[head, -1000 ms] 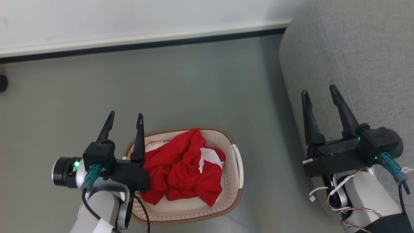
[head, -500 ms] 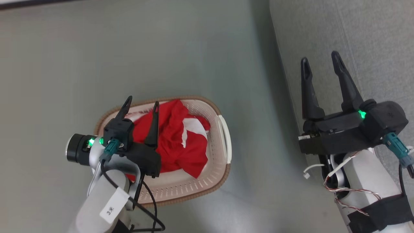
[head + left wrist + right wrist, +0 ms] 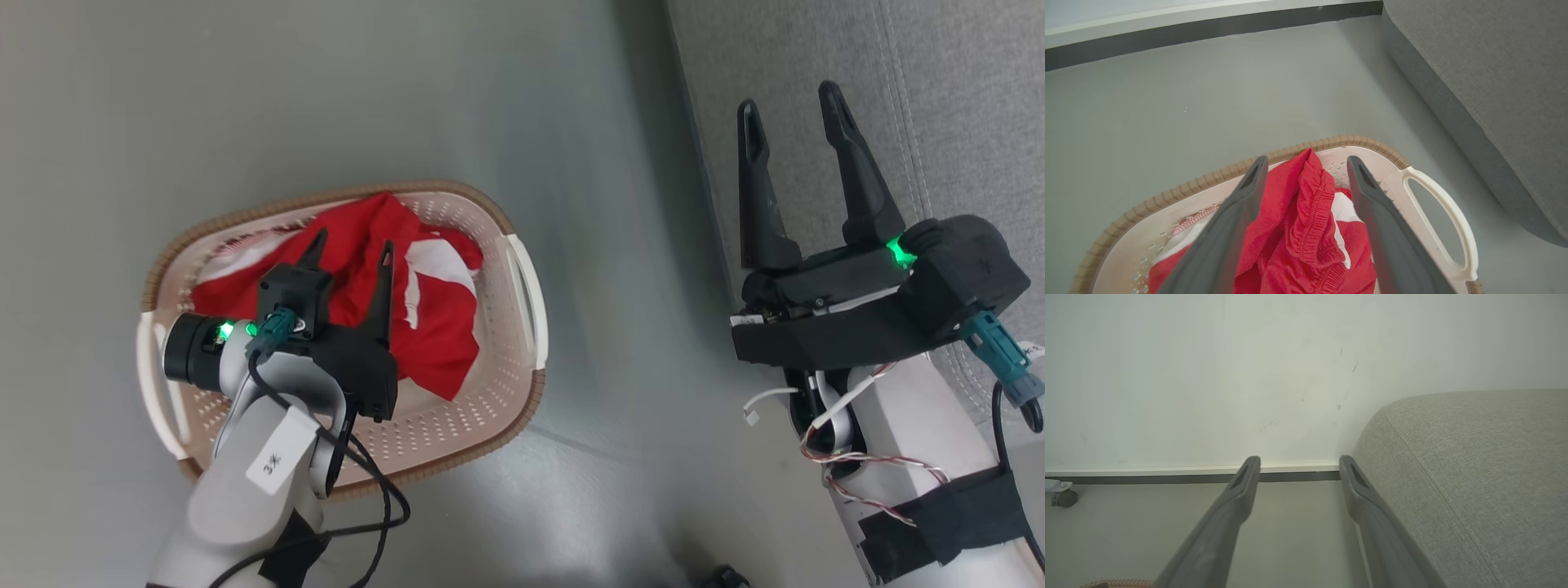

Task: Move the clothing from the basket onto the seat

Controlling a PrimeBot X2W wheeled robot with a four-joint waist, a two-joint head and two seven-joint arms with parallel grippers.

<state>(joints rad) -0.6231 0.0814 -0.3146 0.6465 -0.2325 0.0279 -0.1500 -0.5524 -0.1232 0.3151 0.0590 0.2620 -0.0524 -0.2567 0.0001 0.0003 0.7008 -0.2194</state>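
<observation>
Clothing (image 3: 437,351) now lies directly under your left gripper (image 3: 352,242). A second ago one of its fingers was still outside the basket's left rim; both fingers have since come in over the red pile. The head camera has also tipped down, so the whole head view has shifted; do not read that as the basket moving.

Your left gripper's fingers are spread wide, with nothing clamped between them. In the left wrist view (image 3: 1307,160) a ridge of red fabric with a gathered elastic band (image 3: 1310,216) rises in the gap between the fingers, with a white panel beside the right finger. Whether the fingers touch the fabric, you cannot tell.

Outward from those fingers, the clothing sits crumpled inside the basket (image 3: 457,425), against its far side; bare perforated plastic shows on the near side. Beyond the fingertips is the brown rim (image 3: 1331,142), with a white handle to their right. The basket stands on the grey floor (image 3: 326,82).

Your right gripper (image 3: 788,96) is open and empty as before, fingers spread above the edge of the seat (image 3: 939,98), well apart from the basket. Its wrist view (image 3: 1299,458) shows the seat to the right of the fingers and a pale wall (image 3: 1208,375) ahead.
</observation>
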